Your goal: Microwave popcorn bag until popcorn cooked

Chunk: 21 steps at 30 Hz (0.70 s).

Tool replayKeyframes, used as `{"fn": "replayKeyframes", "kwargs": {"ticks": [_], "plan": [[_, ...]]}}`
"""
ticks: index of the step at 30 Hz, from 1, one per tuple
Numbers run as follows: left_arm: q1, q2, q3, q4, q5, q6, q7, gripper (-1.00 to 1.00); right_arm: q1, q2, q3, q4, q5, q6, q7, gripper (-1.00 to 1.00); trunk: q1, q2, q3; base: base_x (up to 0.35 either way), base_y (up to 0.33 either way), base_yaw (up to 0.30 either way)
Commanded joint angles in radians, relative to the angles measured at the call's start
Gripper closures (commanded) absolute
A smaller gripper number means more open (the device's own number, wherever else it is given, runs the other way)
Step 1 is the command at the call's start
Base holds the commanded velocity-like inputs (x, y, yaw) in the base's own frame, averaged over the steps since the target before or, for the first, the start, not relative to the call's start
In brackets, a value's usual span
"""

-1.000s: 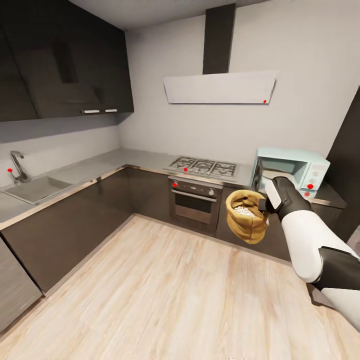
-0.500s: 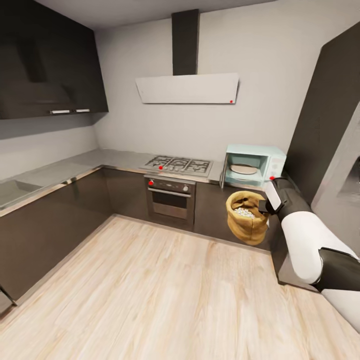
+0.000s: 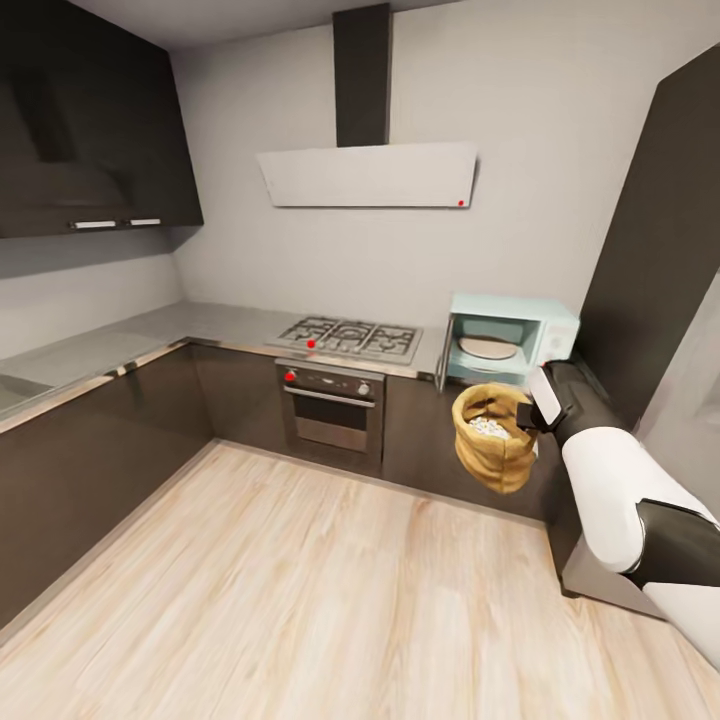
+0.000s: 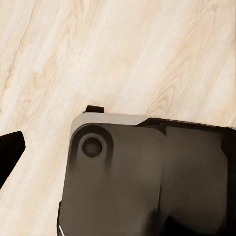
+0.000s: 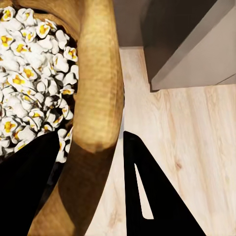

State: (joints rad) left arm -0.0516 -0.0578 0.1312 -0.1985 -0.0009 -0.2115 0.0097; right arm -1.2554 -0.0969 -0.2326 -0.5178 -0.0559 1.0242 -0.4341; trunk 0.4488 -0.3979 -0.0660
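Note:
In the head view my right gripper (image 3: 528, 416) is shut on the rim of the popcorn bag (image 3: 492, 448), holding the tan ridged sack in the air above the floor. White popcorn (image 3: 487, 427) fills its mouth. The right wrist view shows the bag's thick rim (image 5: 98, 73) pinched between the black fingers (image 5: 152, 196), with white-yellow popcorn (image 5: 29, 83) heaped inside. Just behind the bag, the pale blue microwave (image 3: 512, 338) stands on the countertop (image 3: 190, 324) with its door swung open to the left and a round plate inside. A black fingertip (image 4: 10, 150) shows over the wood floor.
A gas hob (image 3: 352, 338) and a steel oven (image 3: 328, 404) stand left of the microwave, under a white hood (image 3: 368, 176). A tall dark cabinet (image 3: 655, 250) rises at the right. Dark base cabinets line the left wall. My own dark base (image 4: 147, 182) is over the plank floor (image 3: 300, 590).
The camera has swung right: the sink has almost left the picture and the microwave's open front now faces me. The bag stays in my right gripper.

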Motion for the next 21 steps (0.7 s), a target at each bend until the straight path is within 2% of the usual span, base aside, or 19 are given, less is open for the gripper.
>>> {"fn": "replayKeyframes", "kwargs": {"ticks": [1,8,21], "plan": [[-0.001,-0.001,0.004,0.001,0.000,-0.003,0.001,-1.00,-0.001,0.000,-0.002,-0.001,-0.006,0.001,-0.005,1.00,0.001,-0.002,-0.002,0.344,-0.003,0.000],[-0.001,-0.001,0.004,0.001,-0.001,-0.003,0.001,-1.00,-0.001,-0.001,-0.003,-0.002,-0.006,0.002,-0.006,1.00,0.001,-0.002,-0.002,0.343,-0.108,0.000],[-0.002,-0.001,0.005,0.001,0.001,-0.003,0.001,-1.00,-0.001,-0.002,-0.005,-0.001,-0.010,0.001,-0.005,1.00,0.001,-0.002,-0.002,0.324,-0.194,0.000]]}}
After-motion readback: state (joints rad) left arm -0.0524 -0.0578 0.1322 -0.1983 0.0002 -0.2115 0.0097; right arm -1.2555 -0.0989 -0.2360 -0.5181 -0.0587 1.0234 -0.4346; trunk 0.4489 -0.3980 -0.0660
